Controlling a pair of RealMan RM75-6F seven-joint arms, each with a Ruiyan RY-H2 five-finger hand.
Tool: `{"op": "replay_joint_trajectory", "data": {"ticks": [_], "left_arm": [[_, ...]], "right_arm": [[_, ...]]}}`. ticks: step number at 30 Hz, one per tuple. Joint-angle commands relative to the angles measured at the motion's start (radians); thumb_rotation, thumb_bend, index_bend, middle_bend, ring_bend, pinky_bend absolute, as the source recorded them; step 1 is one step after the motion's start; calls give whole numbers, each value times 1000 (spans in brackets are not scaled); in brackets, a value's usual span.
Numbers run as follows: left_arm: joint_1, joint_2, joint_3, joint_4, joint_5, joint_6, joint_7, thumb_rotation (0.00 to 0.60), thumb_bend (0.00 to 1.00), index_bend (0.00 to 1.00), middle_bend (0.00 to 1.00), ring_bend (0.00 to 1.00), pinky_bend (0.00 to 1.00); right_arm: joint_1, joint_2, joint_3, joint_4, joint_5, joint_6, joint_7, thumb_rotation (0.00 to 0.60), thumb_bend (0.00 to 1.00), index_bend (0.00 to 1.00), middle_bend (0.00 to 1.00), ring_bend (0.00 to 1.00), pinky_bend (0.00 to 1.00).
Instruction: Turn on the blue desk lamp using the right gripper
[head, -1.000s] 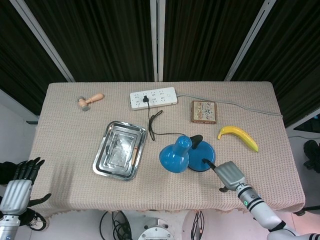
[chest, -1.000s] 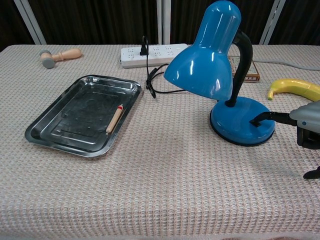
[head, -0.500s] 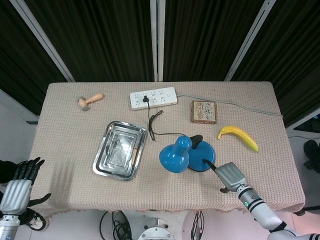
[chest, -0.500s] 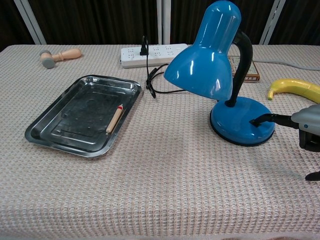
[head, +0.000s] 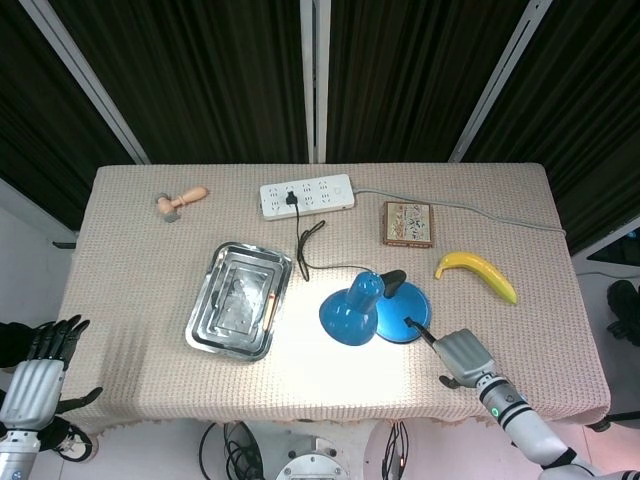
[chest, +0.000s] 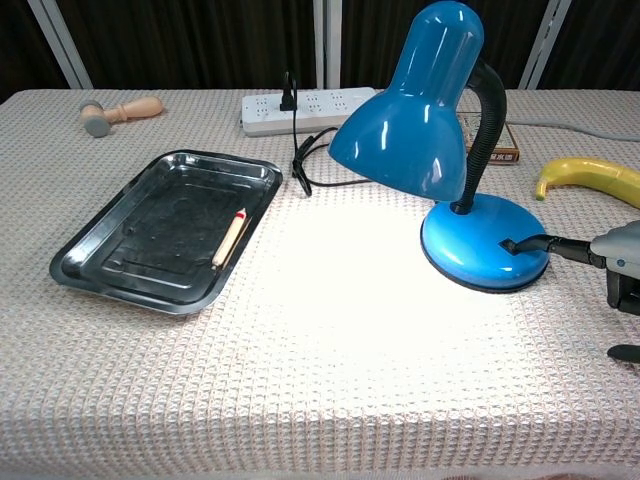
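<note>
**Blue lamp lit, right fingertip on its base**

The blue desk lamp (chest: 440, 110) stands right of centre on the cloth-covered desk (chest: 330, 400), its shade tipped down to the left and a bright pool of light (chest: 370, 290) spread over the cloth beneath it. Its round blue base (chest: 480, 245) sits just right of that light. The right hand (chest: 618, 268) comes in from the right edge with one dark finger (chest: 545, 243) stretched out, its tip touching the near right part of the base; the hand grasps nothing, and the pose of its other fingers cannot be told. In the head view the right hand (head: 460, 357) lies near and right of the lamp (head: 352, 308).

The left hand (head: 35, 375) hangs off the near left corner of the desk, fingers apart and holding nothing.

A metal tray (chest: 95, 270) lies left of the lamp with a small pencil-like stick (chest: 229, 237) in it. At the far side sit a white power strip (chest: 310, 108) with a black cord plugged in, and a wooden mallet (chest: 120, 112) at far left. A banana (chest: 590, 178) lies to the right, a small patterned box (head: 408, 223) beyond it.
</note>
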Motion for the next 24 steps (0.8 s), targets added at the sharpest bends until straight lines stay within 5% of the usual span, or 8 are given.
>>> {"op": "replay_joint_trajectory", "data": {"ticks": [1, 10, 17, 19, 21, 24], "left_arm": [[0, 0, 0, 0, 0, 0, 0, 600, 0, 66, 6, 0, 0], [1, 2, -1, -2, 0, 3, 1, 600, 0, 66, 6, 0, 0], [-2, 4, -4, -9, 5, 6, 4, 600, 0, 67, 6, 0, 0], [-3, 5, -4, -13, 6, 6, 7, 600, 0, 67, 6, 0, 0], [-4, 7, -4, -18, 7, 4, 11, 600, 0, 66, 7, 0, 0], [-7, 12, -4, -29, 9, 0, 19, 600, 0, 67, 6, 0, 0]], "right_arm": [[0, -1, -3, 2, 2, -1, 3, 600, 176, 0, 954, 867, 959], [-35, 14, 17, -14, -111, 121, 53, 600, 175, 0, 954, 867, 959], [-207, 17, 21, 108, -405, 535, 197, 600, 51, 0, 919, 840, 909], [-276, 3, 15, 193, -443, 658, 244, 600, 23, 0, 819, 759, 826], [-332, 0, 9, 252, -427, 721, 285, 600, 6, 0, 621, 578, 660], [-409, 26, 5, 284, -306, 721, 279, 600, 0, 0, 87, 84, 208]]}}
